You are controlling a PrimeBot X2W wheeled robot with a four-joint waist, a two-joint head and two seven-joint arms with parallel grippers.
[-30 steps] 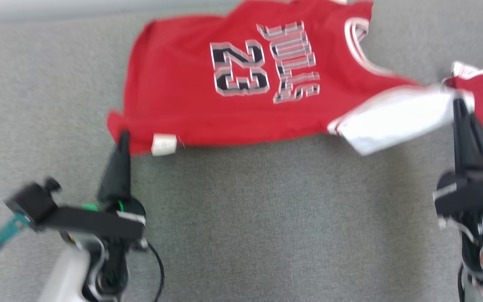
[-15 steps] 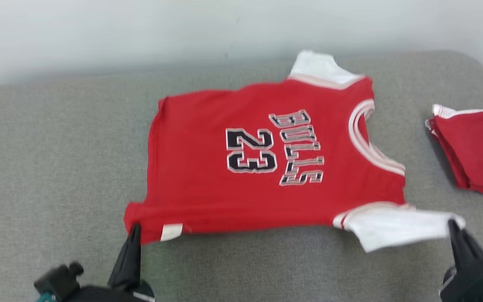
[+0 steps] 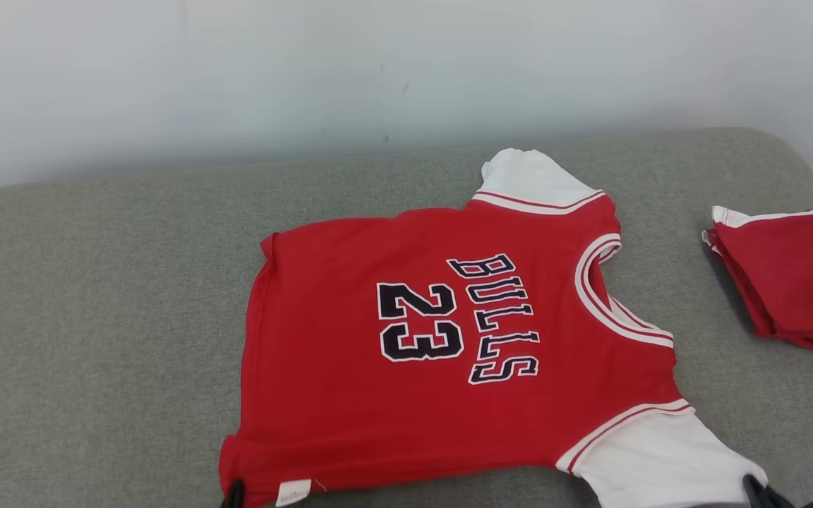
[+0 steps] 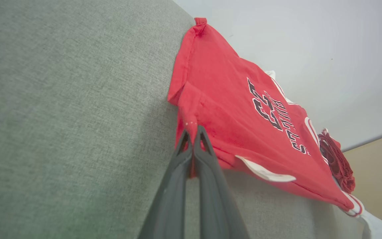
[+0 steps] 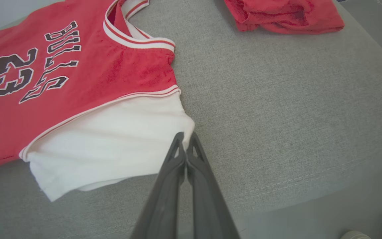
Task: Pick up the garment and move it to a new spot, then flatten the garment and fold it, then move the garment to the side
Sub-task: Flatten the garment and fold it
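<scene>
- A red shirt (image 3: 322, 296) printed "BULLS 23" lies face up across the middle of a grey cushion (image 3: 96, 317). Its hem points towards the left edge, its collar towards the right, and its near side lies towards the front edge.
- The left gripper (image 4: 191, 132) is clenched on the near hem corner, red cloth pinched between its tips. The right gripper (image 5: 185, 137) is clenched on the outer edge of the near white sleeve (image 5: 111, 139).
- Both holds look like thin nips at the very edge of the cloth. A sharp or uneven pull could slip the fabric free or drag the flat body into ridges, most likely at the hem corner, which is already bunched.
- A second red garment (image 3: 791, 282) lies folded by the right edge, near the collar. A wide sweep that way could snag it.
- The shirt looks soft and limp, with striped red-and-white trim at the neck and armholes and a small white tag (image 3: 293, 492) at the hem. The cushion is coarse woven fabric with rounded corners.
</scene>
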